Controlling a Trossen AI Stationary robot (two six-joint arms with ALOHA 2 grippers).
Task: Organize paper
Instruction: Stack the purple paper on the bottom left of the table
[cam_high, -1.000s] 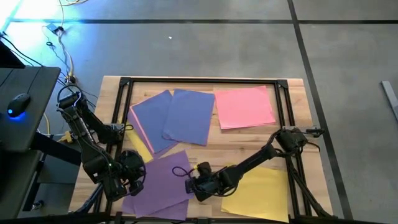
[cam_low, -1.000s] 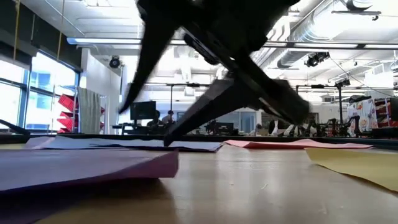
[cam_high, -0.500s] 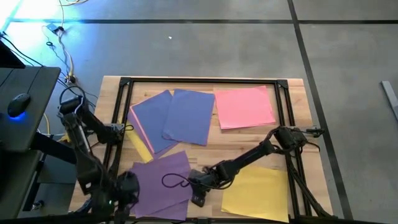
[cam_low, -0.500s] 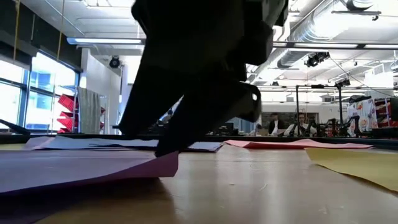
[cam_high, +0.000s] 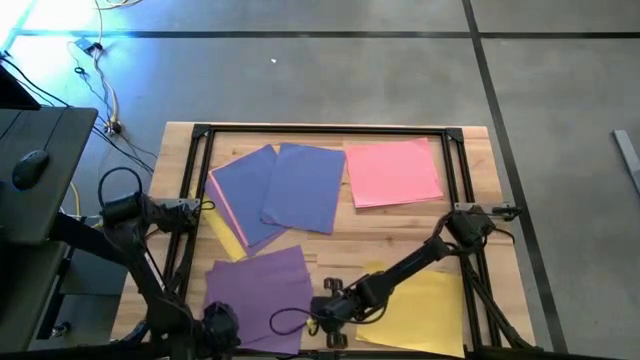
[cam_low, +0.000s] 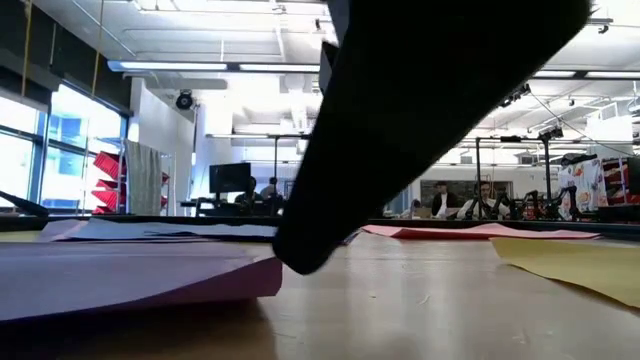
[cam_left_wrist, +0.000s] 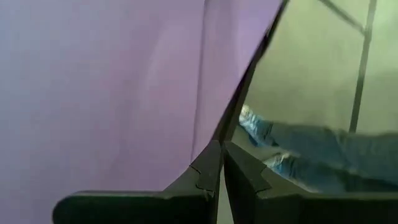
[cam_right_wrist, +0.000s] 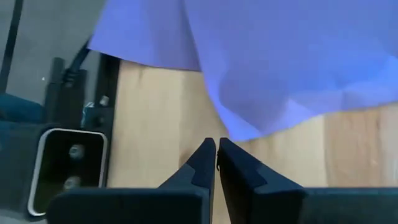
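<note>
On the wooden bench (cam_high: 330, 225) the thin square paper sheets lie scattered: blue ones (cam_high: 290, 190) far left, a pink one (cam_high: 393, 172) far right, purple ones (cam_high: 258, 295) near left, a yellow one (cam_high: 420, 310) near right. The right pincer (cam_high: 333, 312) sits clenched and empty just beside the purple sheets' corner. The left pincer (cam_high: 218, 325), also clenched, hovers at the near edge over the purple paper. I judge the purple stack is being gathered; next the right pincer must catch its edge.

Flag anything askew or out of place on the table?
The blue sheets overlap at different angles, with a yellow sheet sticking out beneath them. The purple stack at the near edge is fanned and skewed. The pink stack looks square. Right gripper is shut on bare wood beside the purple stack.
</note>
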